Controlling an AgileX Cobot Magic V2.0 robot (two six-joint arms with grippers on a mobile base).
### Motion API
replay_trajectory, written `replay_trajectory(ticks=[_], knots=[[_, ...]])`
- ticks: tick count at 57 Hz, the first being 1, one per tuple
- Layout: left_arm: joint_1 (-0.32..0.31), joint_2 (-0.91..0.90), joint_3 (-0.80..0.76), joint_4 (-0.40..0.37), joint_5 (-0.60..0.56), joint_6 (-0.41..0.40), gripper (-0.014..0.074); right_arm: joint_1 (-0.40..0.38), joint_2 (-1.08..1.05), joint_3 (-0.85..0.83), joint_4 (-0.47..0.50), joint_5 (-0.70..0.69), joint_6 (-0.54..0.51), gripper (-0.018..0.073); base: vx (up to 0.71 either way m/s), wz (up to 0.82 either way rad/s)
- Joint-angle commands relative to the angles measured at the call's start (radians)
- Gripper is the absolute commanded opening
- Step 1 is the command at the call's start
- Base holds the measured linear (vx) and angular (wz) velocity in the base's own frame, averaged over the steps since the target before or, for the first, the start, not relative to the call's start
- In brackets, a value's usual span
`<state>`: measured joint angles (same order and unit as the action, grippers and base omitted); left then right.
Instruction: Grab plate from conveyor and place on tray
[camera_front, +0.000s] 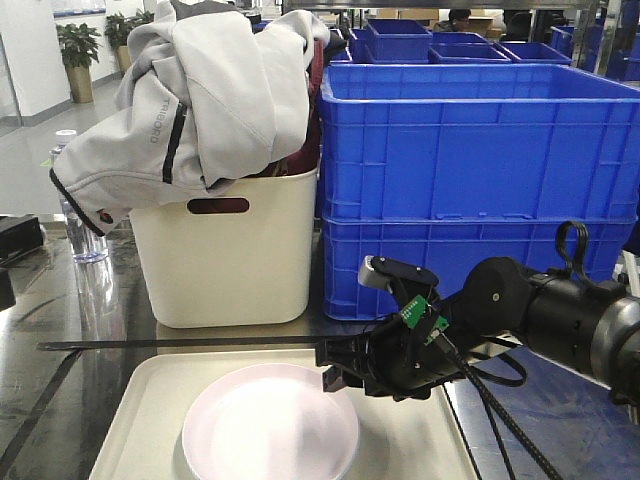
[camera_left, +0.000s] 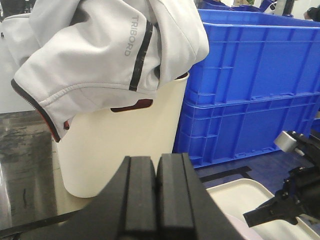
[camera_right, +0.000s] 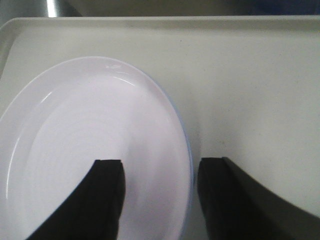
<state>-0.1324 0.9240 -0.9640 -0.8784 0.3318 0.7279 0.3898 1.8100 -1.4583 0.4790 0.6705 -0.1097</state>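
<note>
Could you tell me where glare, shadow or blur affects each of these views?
Front view: sharp, with bright reflections on the dark glossy table. Left wrist view: the left gripper close to the lens is soft and dark, while the jacket is crisp. Right wrist view: small glints on the plate, right gripper fingers blurred, faint shadow on the tray.

The pale pink plate (camera_front: 268, 430) lies flat on the cream tray (camera_front: 140, 415), round and glossy, with a low raised rim and faint rings at its centre. It sits toward the tray's near middle, its rim well inside the tray's rounded, raised border.
</note>
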Motion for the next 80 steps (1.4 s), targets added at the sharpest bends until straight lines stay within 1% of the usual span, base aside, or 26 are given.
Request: replay_trajectory(ticks=[1, 4, 6, 9, 12, 13, 14, 16, 20, 21, 22, 23, 26, 27, 28, 31, 34, 38, 40, 45, 48, 55, 63, 80], knots=[[-0.005, -0.009, -0.032, 0.003, -0.046, -0.007, -0.0006, -0.005, -0.093, -0.044, -0.003, -0.070, -0.063, 0.0475, 0.00, 0.00], [-0.005, -0.009, -0.032, 0.033, -0.034, -0.008, -0.0006, -0.005, -0.129, -0.050, -0.049, -0.067, -0.095, 0.0448, 0.00, 0.00], [-0.005, -0.009, -0.032, 0.063, -0.023, -0.015, -0.0006, -0.005, -0.158, -0.051, -0.090, -0.066, -0.096, 0.0414, 0.00, 0.00], [-0.005, -0.009, -0.031, 0.118, 0.002, -0.047, -0.0004, -0.005, -0.210, -0.051, -0.158, -0.053, -0.083, 0.0328, 0.00, 0.00], [-0.005, -0.009, -0.031, 0.182, 0.032, -0.110, -0.0003, -0.005, -0.274, -0.051, -0.264, -0.018, -0.045, 0.0186, 0.00, 0.00], [-0.005, -0.009, -0.031, 0.216, 0.044, -0.140, -0.0002, -0.005, -0.289, -0.051, -0.291, -0.009, -0.026, 0.0150, 0.00, 0.00], [-0.005, -0.009, -0.031, 0.240, 0.052, -0.163, -0.0002, -0.005, -0.312, -0.050, -0.333, 0.006, -0.014, 0.0094, 0.00, 0.00], [-0.005, -0.009, -0.030, 0.319, 0.076, -0.223, -0.0001, -0.005, -0.351, -0.044, -0.414, 0.034, 0.020, -0.0017, 0.00, 0.00], [-0.005, -0.009, -0.013, 0.488, 0.117, -0.370, 0.0000, -0.005, -0.441, -0.010, -0.527, 0.052, 0.071, -0.0015, 0.00, 0.00], [-0.005, -0.009, 0.001, 0.537, 0.133, -0.427, 0.0000, -0.005, -0.468, 0.006, -0.554, 0.048, 0.079, -0.0015, 0.00, 0.00], [-0.005, -0.010, 0.010, 0.587, 0.142, -0.456, 0.0000, -0.005, -0.496, 0.026, -0.576, 0.038, 0.084, -0.0015, 0.00, 0.00], [-0.005, -0.013, 0.024, 0.620, 0.155, -0.501, 0.0000, -0.005, -0.526, 0.049, -0.595, 0.024, 0.089, -0.0014, 0.00, 0.00], [-0.005, -0.013, 0.073, 0.743, 0.190, -0.615, 0.0000, -0.005, -0.609, 0.129, -0.627, -0.036, 0.095, -0.0013, 0.00, 0.00], [-0.005, -0.013, 0.087, 0.781, 0.200, -0.640, 0.0000, -0.005, -0.630, 0.152, -0.630, -0.055, 0.096, -0.0013, 0.00, 0.00], [-0.005, -0.013, 0.109, 0.803, 0.204, -0.675, 0.0000, -0.005, -0.663, 0.190, -0.631, -0.085, 0.097, -0.0012, 0.00, 0.00], [-0.005, -0.028, 0.175, 0.872, 0.206, -0.742, 0.0000, -0.005, -0.752, 0.303, -0.631, -0.177, 0.110, -0.0013, 0.00, 0.00], [-0.005, -0.054, 0.254, 0.878, 0.180, -0.765, 0.0000, -0.005, -0.850, 0.442, -0.630, -0.288, 0.122, -0.0013, 0.00, 0.00], [-0.005, -0.102, 0.335, 0.878, 0.143, -0.766, 0.0000, -0.005, -0.950, 0.596, -0.631, -0.406, 0.149, -0.0011, 0.00, 0.00], [-0.005, -0.137, 0.371, 0.863, 0.121, -0.766, 0.0000, -0.005, -1.000, 0.681, -0.631, -0.470, 0.158, -0.0011, 0.00, 0.00], [-0.005, -0.221, 0.447, 0.840, 0.087, -0.766, 0.0000, -0.005, -1.071, 0.827, -0.631, -0.584, 0.170, -0.0011, 0.00, 0.00], [-0.005, -0.269, 0.474, 0.838, 0.072, -0.766, 0.0000, -0.005, -1.097, 0.885, -0.631, -0.629, 0.170, -0.0010, 0.00, 0.00], [-0.005, -0.339, 0.489, 0.838, 0.074, -0.766, 0.0000, -0.005, -1.116, 0.946, -0.630, -0.687, 0.170, -0.0009, 0.00, 0.00], [-0.005, -0.372, 0.489, 0.838, 0.087, -0.766, 0.0000, -0.005, -1.116, 0.949, -0.623, -0.677, 0.175, -0.0009, 0.00, 0.00], [-0.005, -0.371, 0.489, 0.838, 0.086, -0.766, 0.0000, -0.005, -1.116, 0.949, -0.623, -0.678, 0.175, -0.0009, 0.00, 0.00]])
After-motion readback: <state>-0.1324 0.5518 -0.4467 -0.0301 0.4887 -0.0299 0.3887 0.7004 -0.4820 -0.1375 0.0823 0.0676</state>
